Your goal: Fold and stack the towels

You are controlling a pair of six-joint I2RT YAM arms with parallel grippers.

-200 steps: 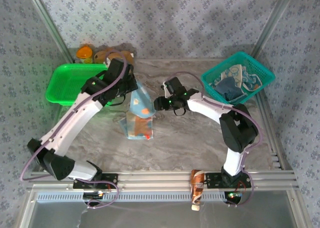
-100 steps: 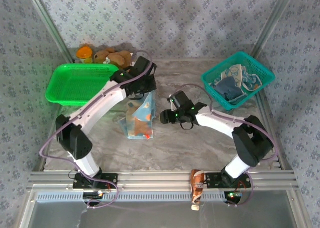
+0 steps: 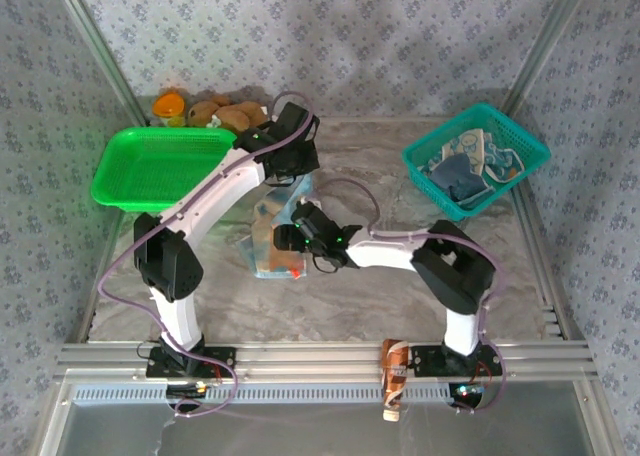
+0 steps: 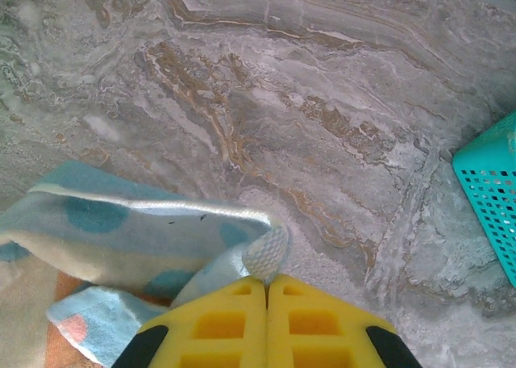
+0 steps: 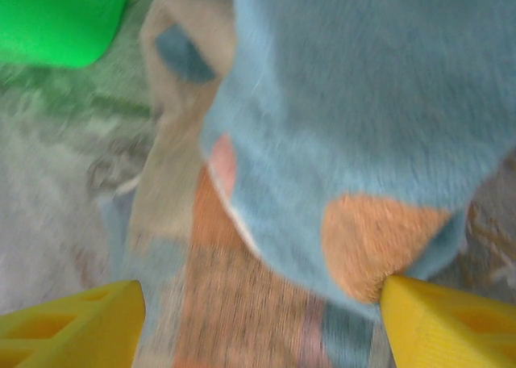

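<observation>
Left tool [image 4: 266, 280] pinches polka-dot towel [image 4: 105, 223]; right tool [image 5: 262, 295] seemingly gapes, blurred.

My overhead camera gives a bright, evenly lit picture, with soft short shadows on the marble tabletop [image 3: 380, 296] and no harsh glare. My left wrist view is crisp and daylight-bright, and the polka-dot towel [image 4: 121, 231] throws only a faint shadow there. My right wrist view is smeared with blur: the polka-dot towel looks fuzzy, the green tray [image 5: 56, 17] is a hazy patch, and the yellow fingertips [image 5: 72, 324] are soft-edged.
</observation>
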